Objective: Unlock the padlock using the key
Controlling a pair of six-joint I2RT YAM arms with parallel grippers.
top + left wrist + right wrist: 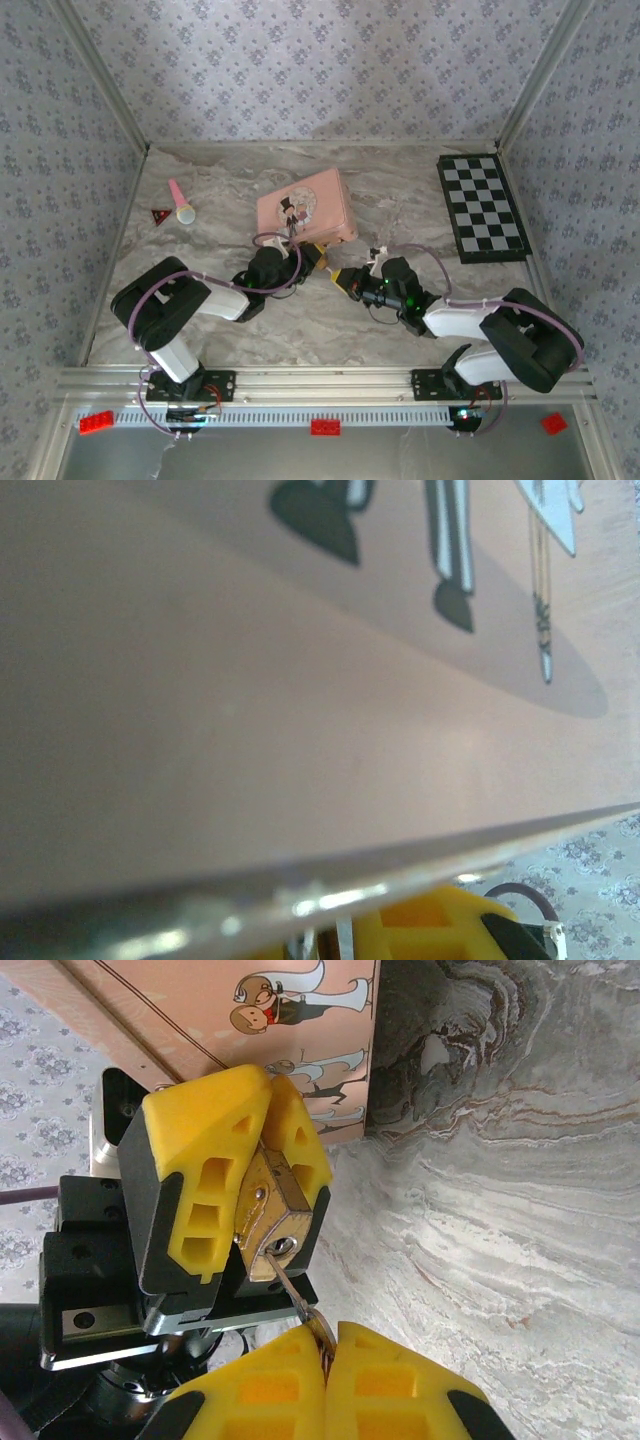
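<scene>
Firmly, the left gripper (265, 1130) clamps a tiny brass-gold metal padlock (270, 1215), keyhole (283, 1248) exposed. The right gripper (328, 1345) pinches a thin silver key (292, 1288), tip in the keyhole.

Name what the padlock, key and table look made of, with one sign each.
The padlock looks brass: golden metallic sheen. The key looks steel: thin, grey, shiny. The table looks marble: grey veining, though stone or print is unclear.

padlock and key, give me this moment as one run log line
left gripper: shut on padlock | right gripper: shut on key | key: tip in keyhole | unlocked: cannot tell
</scene>
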